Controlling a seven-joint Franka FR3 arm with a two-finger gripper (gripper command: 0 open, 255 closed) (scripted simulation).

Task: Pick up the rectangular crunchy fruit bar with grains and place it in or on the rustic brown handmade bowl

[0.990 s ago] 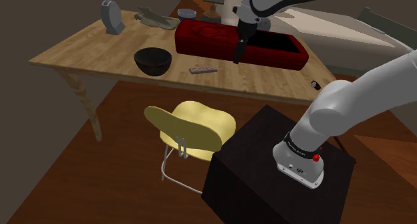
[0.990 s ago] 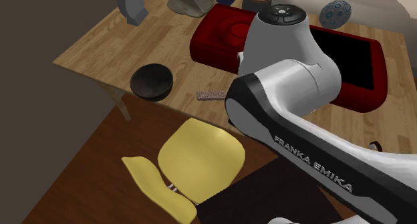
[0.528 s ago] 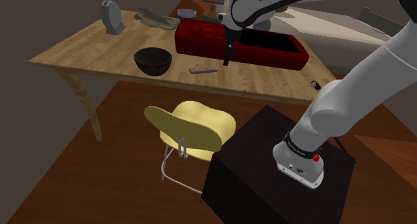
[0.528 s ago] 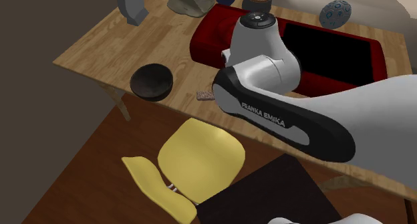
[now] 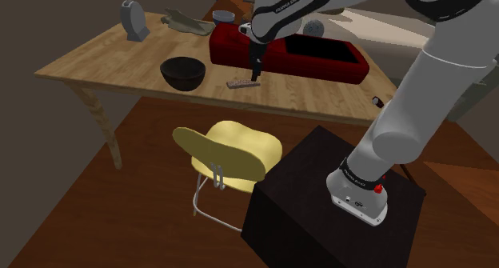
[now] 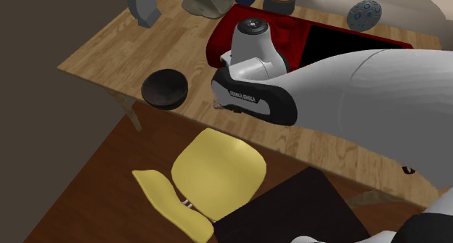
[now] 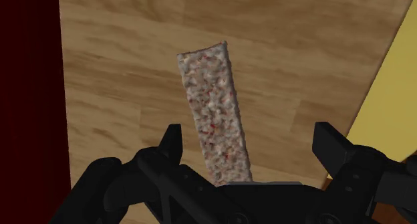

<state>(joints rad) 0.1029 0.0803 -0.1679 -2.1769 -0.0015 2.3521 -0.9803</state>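
Hand (image 7: 250, 137) wide open, grain bar (image 7: 212, 109) btwn fingers (image 7: 172, 148) (not touching), flat on wood table (image 7: 113, 89).

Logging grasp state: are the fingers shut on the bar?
No. In the wrist view the fingers stand wide apart, and the bar lies on the table between them, untouched.

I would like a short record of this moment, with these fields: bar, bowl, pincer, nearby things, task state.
bar: speckled rectangular bar, lying flat on the wooden table
bowl: dark bowl, on the same table, apart from the bar
pincer: pincer open, over the bar, one finger on each side, not touching it
nearby things: dark red tray beside the bar; yellow chair in front of the table
task state: bar not yet grasped
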